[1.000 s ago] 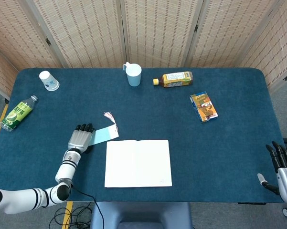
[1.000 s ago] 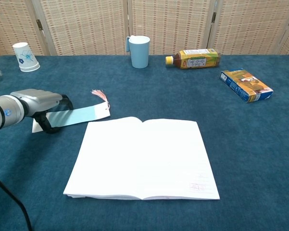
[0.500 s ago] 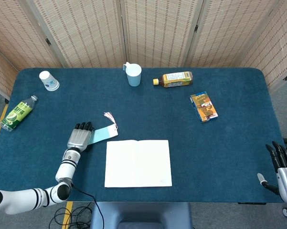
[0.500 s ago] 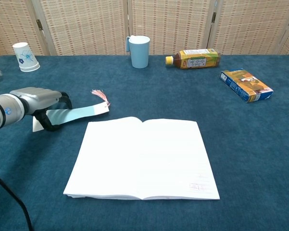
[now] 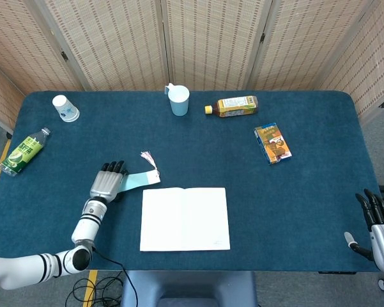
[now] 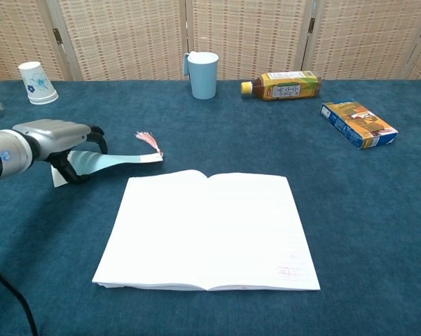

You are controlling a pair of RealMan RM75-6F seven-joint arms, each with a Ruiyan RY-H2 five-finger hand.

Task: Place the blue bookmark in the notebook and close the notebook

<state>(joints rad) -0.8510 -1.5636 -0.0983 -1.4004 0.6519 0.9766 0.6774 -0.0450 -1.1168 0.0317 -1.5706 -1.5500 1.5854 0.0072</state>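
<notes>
Lifting is under way at the left of the frame: the left hand [image 6: 52,140] grips the near end of the blue bookmark [image 6: 119,160], and against the view of a second ago the strip has risen from lying flat to bowing upward, its tasselled end shifted slightly to the right. Judgement: the pick-up is secured, and the carry over the page comes next.

The notebook [image 6: 209,229] lies open and flat at centre frame on the table [image 5: 307,192], both pages blank save for a small faint red mark at lower right, too small to read. The bookmark is not yet on it, and the cover is not yet closed.

Labels, left to right: a green bottle [image 5: 24,151] on its side at far left, lime picture showing, text illegible; a paper cup [image 6: 36,82] with a blue motif; a plain light blue mug [image 6: 202,74]; an amber bottle [image 6: 280,85] on its side, yellow label with unreadable script; a blue and orange box [image 6: 358,124], print unreadable.

The right hand [image 5: 380,224] sits at the lower right edge, fingers extended and apart, holding nothing.
</notes>
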